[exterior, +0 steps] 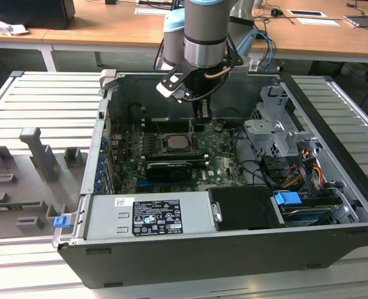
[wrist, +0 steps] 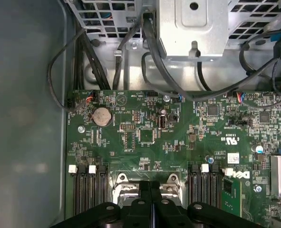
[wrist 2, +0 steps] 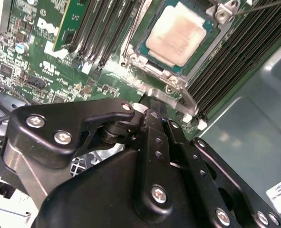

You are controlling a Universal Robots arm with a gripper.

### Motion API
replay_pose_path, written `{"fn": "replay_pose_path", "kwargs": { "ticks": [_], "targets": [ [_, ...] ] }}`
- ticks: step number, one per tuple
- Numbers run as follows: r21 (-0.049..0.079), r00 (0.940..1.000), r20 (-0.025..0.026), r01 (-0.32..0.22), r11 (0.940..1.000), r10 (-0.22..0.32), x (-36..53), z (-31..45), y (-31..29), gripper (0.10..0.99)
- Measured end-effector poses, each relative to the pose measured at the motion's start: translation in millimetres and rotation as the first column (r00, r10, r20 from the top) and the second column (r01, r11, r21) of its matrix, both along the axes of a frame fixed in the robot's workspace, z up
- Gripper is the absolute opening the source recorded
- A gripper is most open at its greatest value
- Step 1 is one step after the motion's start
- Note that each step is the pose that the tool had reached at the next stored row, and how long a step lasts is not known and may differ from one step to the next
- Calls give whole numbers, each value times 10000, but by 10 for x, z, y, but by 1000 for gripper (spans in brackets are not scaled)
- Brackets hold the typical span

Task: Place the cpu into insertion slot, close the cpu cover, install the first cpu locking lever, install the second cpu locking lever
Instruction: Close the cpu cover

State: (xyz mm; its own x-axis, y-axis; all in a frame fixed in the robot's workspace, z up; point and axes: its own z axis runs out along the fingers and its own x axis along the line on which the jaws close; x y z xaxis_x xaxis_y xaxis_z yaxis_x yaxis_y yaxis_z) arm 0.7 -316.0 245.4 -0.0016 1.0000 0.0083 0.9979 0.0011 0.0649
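a robotics lab or test workshop: an opened desktop computer case [exterior: 233, 249] lies on a ribbed aluminium bench [exterior: 47, 99], with grey fixture blocks [exterior: 40, 156] at the exterior view's left and wooden office desks [exterior: 109, 28] with papers [exterior: 318, 22] on the far side.

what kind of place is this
Probably a robotics lab or test workshop: an open desktop computer case lies on a slatted metal table, a robot arm reaches into it, and wooden office desks stand behind.

Overhead room is left open above the insertion slot [exterior: 191, 147], flanked by memory slots [wrist: 90, 190]; drive cage [exterior: 272, 134] and cables [wrist: 59, 66] are crowded along the motherboard's [wrist: 130, 142] edge.
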Motion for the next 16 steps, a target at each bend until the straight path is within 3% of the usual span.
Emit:
{"fn": "replay_pose_path", "kwargs": {
  "ticks": [7,16],
  "targets": [
    [1,10000,0,-1,10000,1,-127,-2,0,106],
    [12,9998,-1,-221,9998,221,-218,-137,-1,106]
  ]
}}
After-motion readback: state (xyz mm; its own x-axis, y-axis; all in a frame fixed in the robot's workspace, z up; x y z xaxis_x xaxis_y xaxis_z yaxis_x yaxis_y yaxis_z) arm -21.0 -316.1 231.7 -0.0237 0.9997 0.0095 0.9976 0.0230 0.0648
